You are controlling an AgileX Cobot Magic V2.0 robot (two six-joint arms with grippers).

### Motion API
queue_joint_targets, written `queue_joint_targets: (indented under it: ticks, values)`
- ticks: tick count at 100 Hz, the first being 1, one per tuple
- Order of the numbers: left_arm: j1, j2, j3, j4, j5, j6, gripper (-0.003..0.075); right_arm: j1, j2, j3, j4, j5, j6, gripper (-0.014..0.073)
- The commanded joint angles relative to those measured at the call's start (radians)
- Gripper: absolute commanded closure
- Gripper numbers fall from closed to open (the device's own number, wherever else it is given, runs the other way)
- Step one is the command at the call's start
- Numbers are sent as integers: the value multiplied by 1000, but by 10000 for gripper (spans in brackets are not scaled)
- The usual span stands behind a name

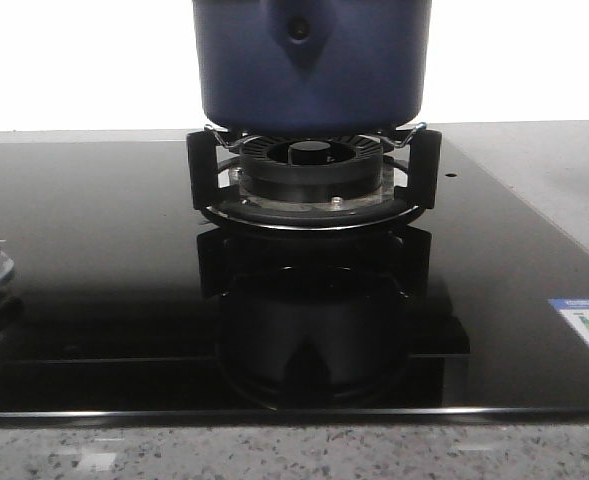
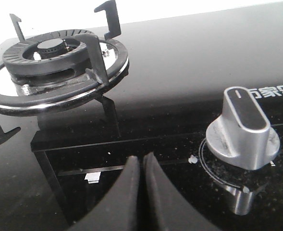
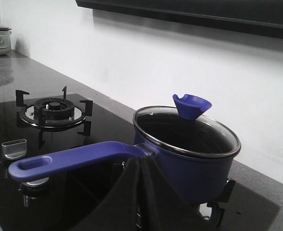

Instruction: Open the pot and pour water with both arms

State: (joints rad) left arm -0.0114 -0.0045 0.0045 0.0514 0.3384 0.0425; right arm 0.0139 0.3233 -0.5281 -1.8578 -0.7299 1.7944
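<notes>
The dark navy-blue pot sits on the black ringed burner, its triangular handle mount facing the front camera. In the right wrist view the pot carries a glass lid with a blue knob, and its long blue handle points towards the hob's front. My right gripper is shut and empty, held back from the pot. My left gripper is shut and empty, low over the black glass hob. Neither gripper shows in the front view.
A second, bare burner stands on the hob, also seen in the right wrist view. A silver control knob is close to my left gripper. A second silver control knob sits on the hob. A white wall lies behind.
</notes>
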Motion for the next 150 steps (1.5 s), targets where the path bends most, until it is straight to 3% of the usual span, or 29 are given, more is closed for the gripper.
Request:
queue_joint_targets:
  ticks: [1, 39, 58, 64, 70, 82, 87, 116, 125, 141, 150]
  values:
    - [2, -29, 42, 2, -44, -14, 741, 2, 9, -25, -22, 37, -3, 657]
    - [2, -29, 42, 2, -44, -14, 741, 2, 9, -25, -22, 37, -3, 657]
    - [2, -29, 42, 2, -44, -14, 741, 0, 11, 47, 21, 232, -52, 657]
    - [2, -29, 42, 2, -44, -14, 741, 0, 11, 96, 140, 290, -188, 657]
    - [2, -29, 42, 2, -44, -14, 741, 0, 4, 142, 352, 341, -393, 657]
    - [2, -29, 42, 2, -44, -14, 741, 0, -61, 235, 843, 424, -962, 657]
    - [2, -29, 42, 2, -44, -14, 741, 0, -87, 262, 907, 455, -1014, 657]
    - [2, -29, 42, 2, -42, -14, 741, 0, -99, 308, 905, 587, -1014, 657]
    - [2, -29, 42, 2, -42, -14, 741, 0, -100, 316, 933, 619, -1109, 657]
    - [2, -29, 42, 2, -42, -14, 741, 0, -127, 345, 1385, 803, -1514, 657]
    - [2, -29, 42, 2, -42, -14, 741, -7, -159, 370, 1558, 880, -1685, 657]
